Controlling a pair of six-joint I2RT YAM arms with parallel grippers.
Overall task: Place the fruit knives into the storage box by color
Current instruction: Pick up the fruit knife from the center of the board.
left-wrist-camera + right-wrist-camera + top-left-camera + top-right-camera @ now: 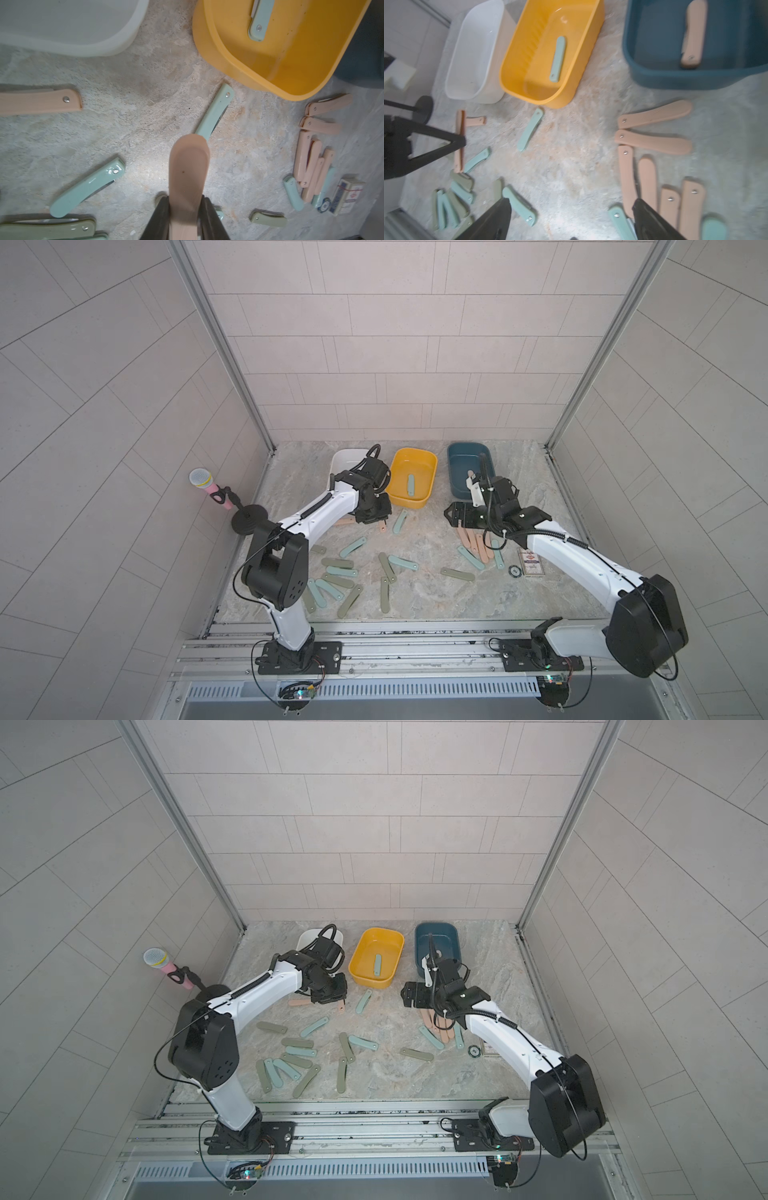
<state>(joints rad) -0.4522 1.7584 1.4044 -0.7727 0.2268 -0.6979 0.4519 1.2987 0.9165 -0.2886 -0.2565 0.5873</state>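
The left claw (187, 209) is clamped shut on a peach-pink knife (188, 166), whose rounded end sticks out past the fingertips. Whether the knife is clear of the desk (436, 597) cannot be told. Behind this claw stands the white box (343, 460). Behind it and to the right is the yellow box (409, 499), with one teal knife (410, 485) inside. A second pink knife (41, 101) lies just left of the claw, and a loose teal knife (400, 521) lies just right of it. Nearer the robot, a scatter of olive-green and teal knives (341, 571) covers the desk.

The right claw (571, 214) stands wide apart with nothing between its jaws. A row of pink knives (648, 182) lies just beside it. Behind this claw, the blue box (455, 485) holds one pink knife (693, 35). Right of the row are a printed card (532, 566) and a black disc (514, 571).
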